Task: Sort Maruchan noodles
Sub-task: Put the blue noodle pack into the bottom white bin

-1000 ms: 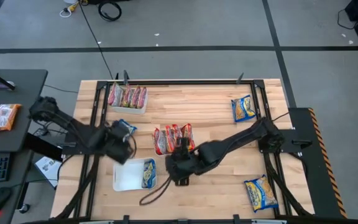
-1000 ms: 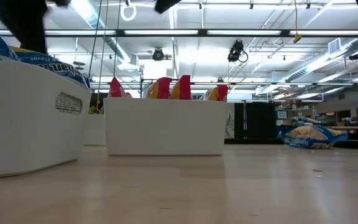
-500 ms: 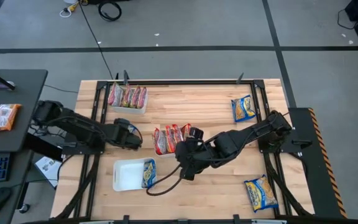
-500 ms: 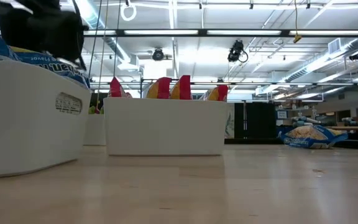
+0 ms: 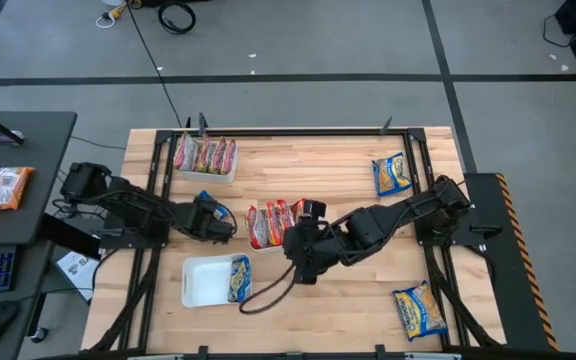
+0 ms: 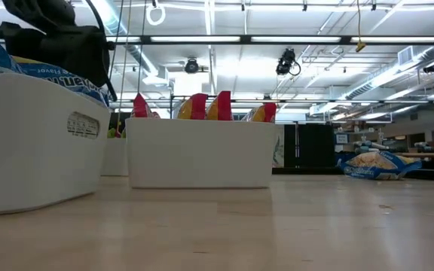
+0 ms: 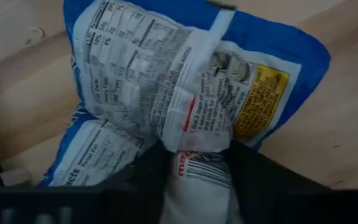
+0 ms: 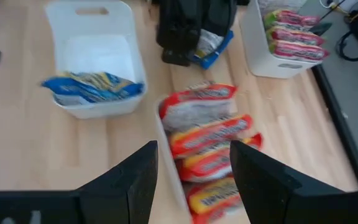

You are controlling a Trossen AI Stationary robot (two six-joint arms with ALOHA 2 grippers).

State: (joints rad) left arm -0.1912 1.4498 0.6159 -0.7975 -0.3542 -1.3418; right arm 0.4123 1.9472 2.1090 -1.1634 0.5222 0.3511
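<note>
Left tool (image 7: 194,180) pinches the back seam of a face-down blue packet (image 7: 185,93), lying flat.

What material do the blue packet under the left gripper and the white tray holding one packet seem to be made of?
Blue packet: thin glossy plastic film, apparently; it crinkles, has a sealed seam and shiny printed text. White tray: probably smooth, rigid moulded plastic, given its rounded corners and uniform walls.
</note>
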